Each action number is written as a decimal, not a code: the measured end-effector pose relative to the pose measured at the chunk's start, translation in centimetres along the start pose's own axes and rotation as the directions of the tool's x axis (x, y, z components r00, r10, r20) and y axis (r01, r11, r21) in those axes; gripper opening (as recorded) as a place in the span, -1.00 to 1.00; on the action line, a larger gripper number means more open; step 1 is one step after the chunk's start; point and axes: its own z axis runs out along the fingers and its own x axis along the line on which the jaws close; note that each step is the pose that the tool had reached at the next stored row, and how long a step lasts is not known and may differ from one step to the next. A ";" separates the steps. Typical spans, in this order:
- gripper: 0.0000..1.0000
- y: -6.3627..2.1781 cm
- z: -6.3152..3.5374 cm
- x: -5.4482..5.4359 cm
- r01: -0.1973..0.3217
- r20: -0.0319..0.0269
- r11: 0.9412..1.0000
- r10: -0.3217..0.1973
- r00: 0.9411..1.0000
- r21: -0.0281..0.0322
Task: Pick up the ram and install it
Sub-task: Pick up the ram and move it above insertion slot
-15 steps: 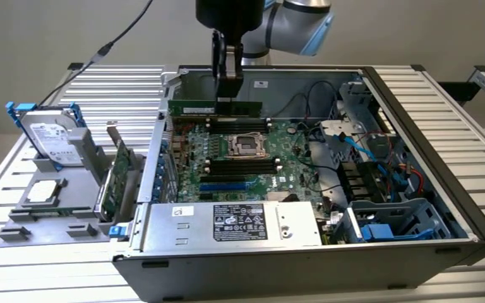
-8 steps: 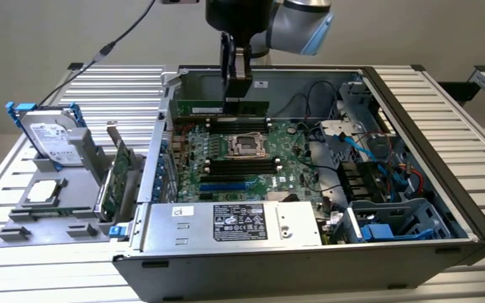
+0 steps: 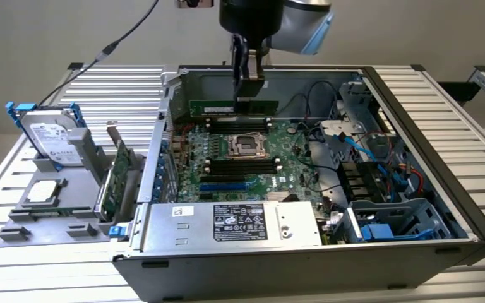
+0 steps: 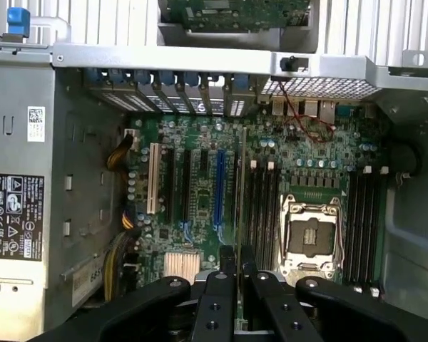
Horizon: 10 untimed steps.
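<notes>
**ram held over the open case — alignment is the weak point**

the end effector (image 3: 249,95) is clenched on the ram (image 3: 217,107), which is carried level above the motherboard (image 3: 225,158), close to the far wall of the computer case (image 3: 411,126). the grip is taken off the stick's middle, toward one end.

trouble is judged most likely from misalignment. seen edge-on from the wrist, the ram runs just beside the memory slots (image 4: 260,206) rather than clearly over one. if it is lowered off line, its edge could be pressed onto a slot wall or onto the parts alongside. with the off-centre grip, one end could be seated first and the stick tipped or slid between the fingers. whether the slot latches are open cannot be told.

the cpu socket (image 3: 247,144) lies bare between the slot banks and could be struck. loose cables (image 3: 352,148) are bundled at the exterior view's right, and the power supply (image 3: 234,222) fills the near side. the hard drive (image 3: 48,136) and expansion card (image 3: 120,173) are parked on the bench (image 3: 116,82) — well apart, obstructing nothing.
</notes>
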 end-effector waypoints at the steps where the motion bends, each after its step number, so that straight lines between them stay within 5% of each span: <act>1: -0.72 -0.23 0.08 -0.1 0.000 0.001 1.000 0.000 1.000 0.001; 10: -0.72 -2.38 1.05 -1.5 0.000 0.004 1.000 0.000 1.000 0.004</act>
